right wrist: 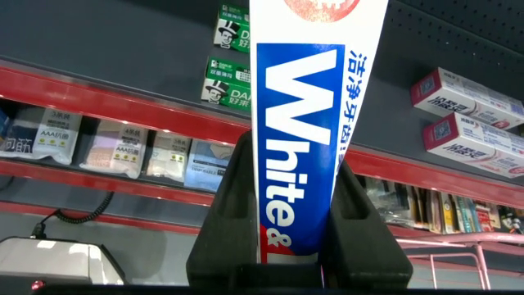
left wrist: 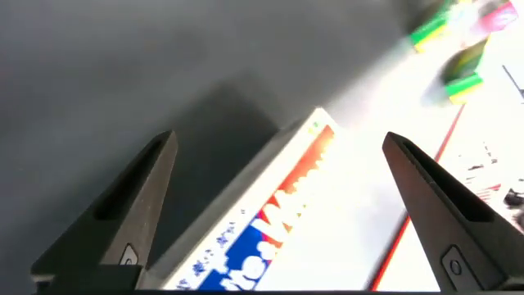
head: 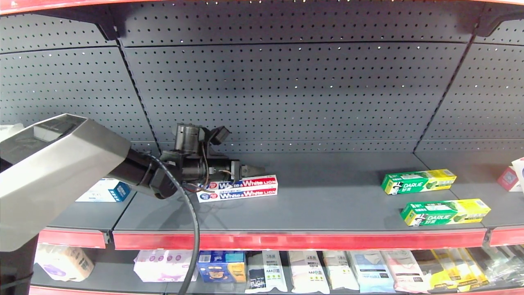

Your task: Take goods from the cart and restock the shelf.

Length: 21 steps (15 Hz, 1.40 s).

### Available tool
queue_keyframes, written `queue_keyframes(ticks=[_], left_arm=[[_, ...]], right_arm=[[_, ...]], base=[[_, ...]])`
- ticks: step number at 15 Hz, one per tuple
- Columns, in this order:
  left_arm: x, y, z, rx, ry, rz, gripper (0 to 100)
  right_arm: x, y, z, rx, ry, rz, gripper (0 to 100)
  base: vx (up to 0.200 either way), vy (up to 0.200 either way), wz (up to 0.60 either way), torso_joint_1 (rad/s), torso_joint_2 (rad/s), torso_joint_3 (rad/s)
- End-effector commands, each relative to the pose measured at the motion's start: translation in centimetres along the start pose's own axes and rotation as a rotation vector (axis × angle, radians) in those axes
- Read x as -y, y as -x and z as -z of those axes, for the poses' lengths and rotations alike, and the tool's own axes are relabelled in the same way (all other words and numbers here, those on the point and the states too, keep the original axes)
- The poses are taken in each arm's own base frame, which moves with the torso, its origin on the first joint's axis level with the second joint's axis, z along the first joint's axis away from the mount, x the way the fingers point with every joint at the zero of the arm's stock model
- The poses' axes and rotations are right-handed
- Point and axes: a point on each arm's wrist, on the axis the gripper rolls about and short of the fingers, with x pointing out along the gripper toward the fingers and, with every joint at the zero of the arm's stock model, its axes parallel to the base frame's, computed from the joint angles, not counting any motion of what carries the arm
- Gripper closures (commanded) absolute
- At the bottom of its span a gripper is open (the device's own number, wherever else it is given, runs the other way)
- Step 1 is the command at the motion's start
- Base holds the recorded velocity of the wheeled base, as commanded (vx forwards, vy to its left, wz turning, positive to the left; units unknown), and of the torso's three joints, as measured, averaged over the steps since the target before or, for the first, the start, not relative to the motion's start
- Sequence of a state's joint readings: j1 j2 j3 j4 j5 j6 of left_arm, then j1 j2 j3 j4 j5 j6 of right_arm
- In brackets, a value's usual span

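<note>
Well aside, green boxes [head: 418, 181] lie on the shelf [head: 327, 200]; the left gripper [head: 256, 169] hangs spread over a white box [head: 237, 189], and the right gripper [right wrist: 296, 164] pinches a second white box [right wrist: 303, 115].

Free shelf [head: 327, 200] room btwn white box [head: 239, 188] & green boxes [head: 417, 181]

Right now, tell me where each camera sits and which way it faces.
Head: on the head, facing the shelf; left arm, left gripper over a white box.
Left wrist: looks past its open fingers at that box.
Right wrist: faces the shelf from farther off; right gripper clamps a second box.
Head and left wrist share the white box.
</note>
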State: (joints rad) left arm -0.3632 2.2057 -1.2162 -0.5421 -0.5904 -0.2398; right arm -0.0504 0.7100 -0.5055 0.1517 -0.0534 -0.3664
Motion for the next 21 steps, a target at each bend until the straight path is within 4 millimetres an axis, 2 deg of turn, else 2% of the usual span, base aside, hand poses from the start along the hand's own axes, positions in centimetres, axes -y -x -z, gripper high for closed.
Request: queue_keyframes(ticks=[1, 8, 21], left_arm=[[0.3, 0.2, -0.2, 0.005, 0.004, 0.016, 0], [-0.6, -0.1, 1.7, -0.05, 0.037, 0.016, 0], [-0.7, 0.2, 2.3, -0.077, 0.054, 0.057, 0]], right_arm=[[0.0, 0.0, 0.0, 0.002, 0.0, 0.001, 100], [0.0, 0.0, 0.0, 0.0, 0.012, 0.002, 100], [0.0, -0.1, 0.0, -0.005, 0.012, 0.002, 100]], base=[[0.0, 0.0, 0.0, 0.0, 0.0, 0.0], [0.0, 0.0, 0.0, 0.0, 0.0, 0.0], [0.0, 0.0, 0.0, 0.0, 0.0, 0.0]])
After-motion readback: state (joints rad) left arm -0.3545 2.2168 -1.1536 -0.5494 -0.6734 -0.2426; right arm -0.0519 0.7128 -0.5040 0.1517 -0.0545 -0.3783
